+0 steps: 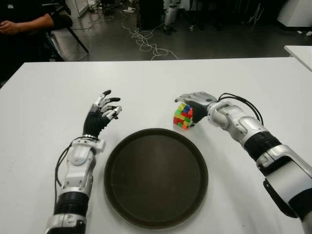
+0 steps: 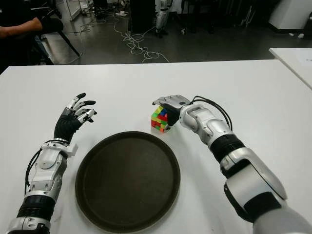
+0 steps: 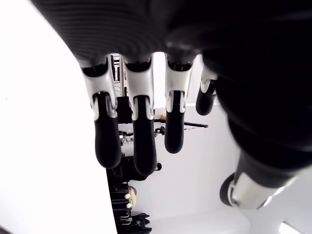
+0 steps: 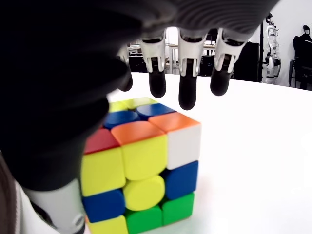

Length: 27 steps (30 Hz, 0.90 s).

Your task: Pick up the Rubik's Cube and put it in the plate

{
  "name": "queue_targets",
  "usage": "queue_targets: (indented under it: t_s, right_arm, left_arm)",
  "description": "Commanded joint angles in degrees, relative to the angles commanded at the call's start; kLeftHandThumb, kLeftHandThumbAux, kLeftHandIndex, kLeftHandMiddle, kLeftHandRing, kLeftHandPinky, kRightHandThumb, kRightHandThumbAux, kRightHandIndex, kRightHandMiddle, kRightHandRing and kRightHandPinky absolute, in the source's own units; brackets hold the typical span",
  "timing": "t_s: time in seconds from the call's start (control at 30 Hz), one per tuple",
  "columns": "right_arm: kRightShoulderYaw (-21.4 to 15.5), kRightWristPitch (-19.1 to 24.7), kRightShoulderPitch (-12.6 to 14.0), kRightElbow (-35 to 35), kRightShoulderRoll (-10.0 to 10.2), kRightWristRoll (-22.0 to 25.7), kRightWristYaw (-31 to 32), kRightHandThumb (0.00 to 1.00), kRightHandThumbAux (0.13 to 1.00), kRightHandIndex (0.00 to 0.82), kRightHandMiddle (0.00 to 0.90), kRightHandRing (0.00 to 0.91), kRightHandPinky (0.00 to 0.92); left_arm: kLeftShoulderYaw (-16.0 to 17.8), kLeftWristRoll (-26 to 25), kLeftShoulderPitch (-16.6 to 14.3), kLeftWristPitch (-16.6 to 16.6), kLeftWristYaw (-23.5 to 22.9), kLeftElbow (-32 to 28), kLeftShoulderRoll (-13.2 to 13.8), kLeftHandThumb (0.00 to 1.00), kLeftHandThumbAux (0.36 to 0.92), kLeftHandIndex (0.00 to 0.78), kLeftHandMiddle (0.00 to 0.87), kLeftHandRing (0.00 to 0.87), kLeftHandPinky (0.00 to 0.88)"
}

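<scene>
The Rubik's Cube [image 1: 183, 117] stands on the white table [image 1: 146, 83] just beyond the far right rim of the round dark plate [image 1: 156, 178], which holds nothing. My right hand [image 1: 195, 104] is at the cube's right side, its fingers [image 4: 187, 92] stretched out over the cube's [image 4: 141, 165] top without closing, the thumb beside it. My left hand [image 1: 105, 111] is raised left of the plate with its fingers [image 3: 136, 141] spread and nothing in them.
A second white table corner [image 1: 300, 51] shows at the far right. Beyond the table's far edge, cables [image 1: 146, 41] lie on the floor, and a seated person's arm [image 1: 24, 23] shows at the far left.
</scene>
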Motion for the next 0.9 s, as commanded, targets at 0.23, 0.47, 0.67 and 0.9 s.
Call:
queue_targets:
  t_s: [0.23, 0.47, 0.67, 0.9]
  right_arm:
    - [0.4, 0.0, -0.2, 0.6, 0.1, 0.0, -0.5, 0.000, 0.786, 0.113, 0.151, 0.173, 0.183]
    - [0.5, -0.4, -0.2, 1.4, 0.1, 0.4, -1.8, 0.000, 0.792, 0.127, 0.168, 0.191, 0.208]
    - [0.4, -1.1, -0.2, 1.8, 0.0, 0.6, -2.9, 0.000, 0.803, 0.136, 0.178, 0.203, 0.229]
    - [0.4, -1.0, -0.3, 2.0, -0.1, 0.6, -2.5, 0.000, 0.802, 0.128, 0.165, 0.194, 0.217]
  left_arm:
    - [0.1, -0.4, 0.3, 0.2, -0.5, -0.6, -0.1, 0.457, 0.694, 0.095, 0.289, 0.396, 0.494]
    - [0.0, 0.2, 0.4, 0.7, 0.1, -1.1, -0.1, 0.457, 0.690, 0.100, 0.292, 0.397, 0.491]
    - [-0.3, 0.8, 0.5, 1.4, 0.7, -1.6, -0.1, 0.458, 0.692, 0.099, 0.288, 0.395, 0.491]
    - [-0.5, 0.7, 0.6, 1.5, 0.9, -1.9, -0.2, 0.448, 0.698, 0.099, 0.292, 0.396, 0.491]
